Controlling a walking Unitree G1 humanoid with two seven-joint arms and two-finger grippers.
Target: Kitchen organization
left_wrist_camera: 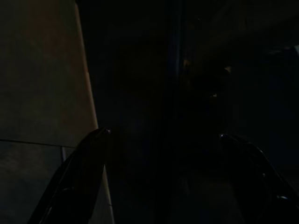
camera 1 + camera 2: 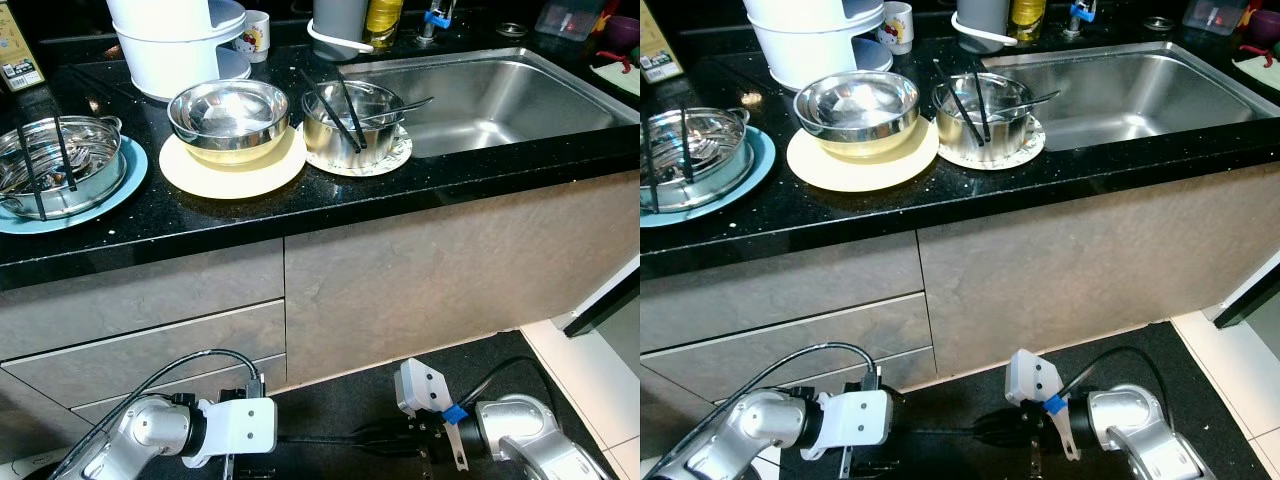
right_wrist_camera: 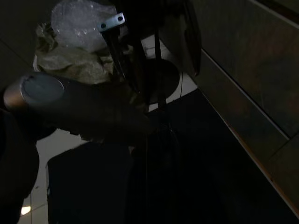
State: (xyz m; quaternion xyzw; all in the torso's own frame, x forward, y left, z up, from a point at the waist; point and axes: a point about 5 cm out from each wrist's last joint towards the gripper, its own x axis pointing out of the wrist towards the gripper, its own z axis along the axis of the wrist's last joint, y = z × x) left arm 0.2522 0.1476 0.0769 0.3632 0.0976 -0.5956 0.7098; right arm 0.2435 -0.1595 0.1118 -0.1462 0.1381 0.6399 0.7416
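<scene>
Below, left hand (image 1: 159, 177) dim, fingers apart, right hand (image 2: 375, 437) murky

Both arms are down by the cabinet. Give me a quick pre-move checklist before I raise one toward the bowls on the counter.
1. Left gripper open: ok, fingers spread.
2. Right gripper state: cannot tell, too dark.
3. Middle bowl upright on its yellow plate: ok.
4. Bowl by the sink free of loose items: not ok, black chopsticks lean inside.
5. Pot on the blue plate: not ok, chopsticks across it.
6. Both arms below counter edge: ok.
</scene>
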